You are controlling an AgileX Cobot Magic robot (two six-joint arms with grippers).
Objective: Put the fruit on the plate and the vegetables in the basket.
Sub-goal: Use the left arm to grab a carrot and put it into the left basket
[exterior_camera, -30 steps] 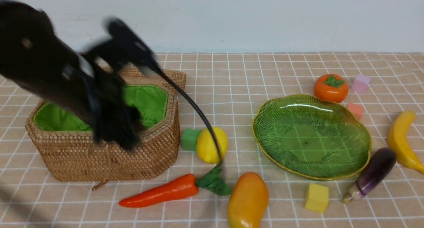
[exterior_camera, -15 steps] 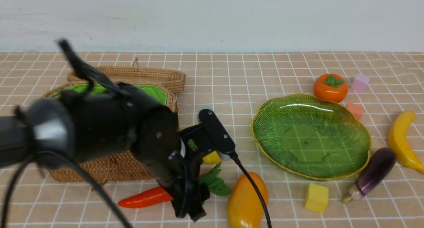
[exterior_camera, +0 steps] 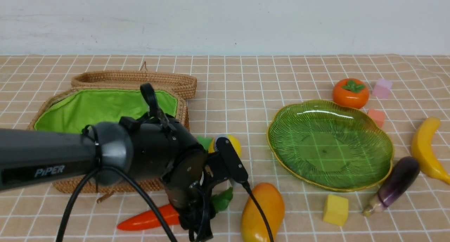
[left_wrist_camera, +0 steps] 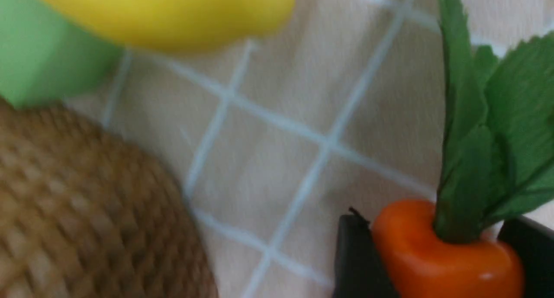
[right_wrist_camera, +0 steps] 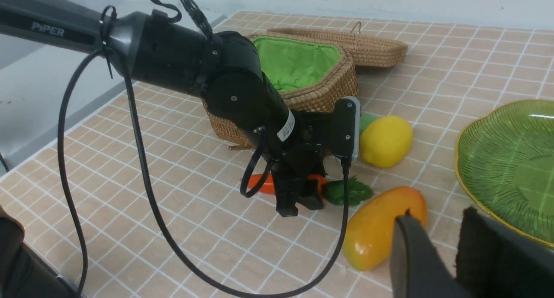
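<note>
Left gripper (right_wrist_camera: 303, 200) straddles the carrot (exterior_camera: 147, 219) – grip unclear; basket (exterior_camera: 75, 180) and plate (exterior_camera: 277, 124) hold nothing

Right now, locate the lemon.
Front view: the lemon sits on the table mid-left, just right of the basket, beside a green cube, behind the left gripper.

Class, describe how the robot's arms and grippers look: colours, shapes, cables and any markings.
The left arm is a grey tube lettered "PiPER" in white, ending in a glossy black rounded wrist. A black cable loops beneath it. A flat black camera module with a lead sits by the left gripper, whose fingers are black and blocky. The right gripper shows only dark, matte fingers.
</note>
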